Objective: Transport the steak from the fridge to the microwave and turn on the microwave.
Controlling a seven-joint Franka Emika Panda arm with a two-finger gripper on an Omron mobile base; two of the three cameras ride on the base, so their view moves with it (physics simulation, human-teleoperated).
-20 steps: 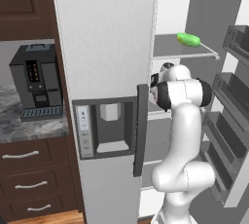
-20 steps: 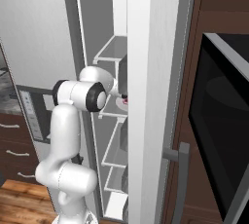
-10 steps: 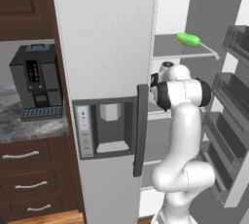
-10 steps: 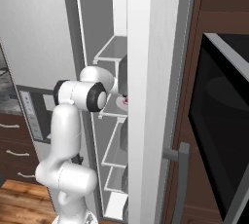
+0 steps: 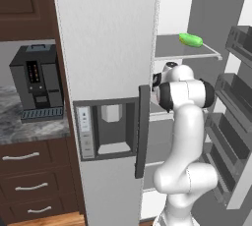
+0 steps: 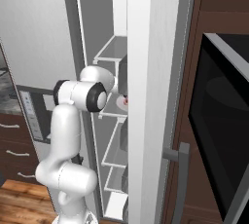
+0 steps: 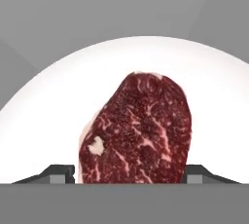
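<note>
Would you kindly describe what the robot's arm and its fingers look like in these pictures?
The arm is glossy white, built of rounded tubular segments, with dark black bands at the joints, clearest at the elbow ring in both base views. No cables or markings show. In the hand view the gripper has two small dark grey fingers with flat, angular tips.

My arm reaches into the open fridge (image 5: 108, 48), onto a middle shelf. There the steak (image 7: 138, 130) lies on a plate (image 7: 58, 121), near the plate's middle, between my fingertips (image 7: 58, 173). On the shelf above, towards its back, lies a vegetable (image 5: 190, 39). The coffee machine (image 5: 37, 81) stands on the counter (image 5: 29, 129) left of the fridge; the microwave (image 6: 226, 121) sits to its right.
</note>
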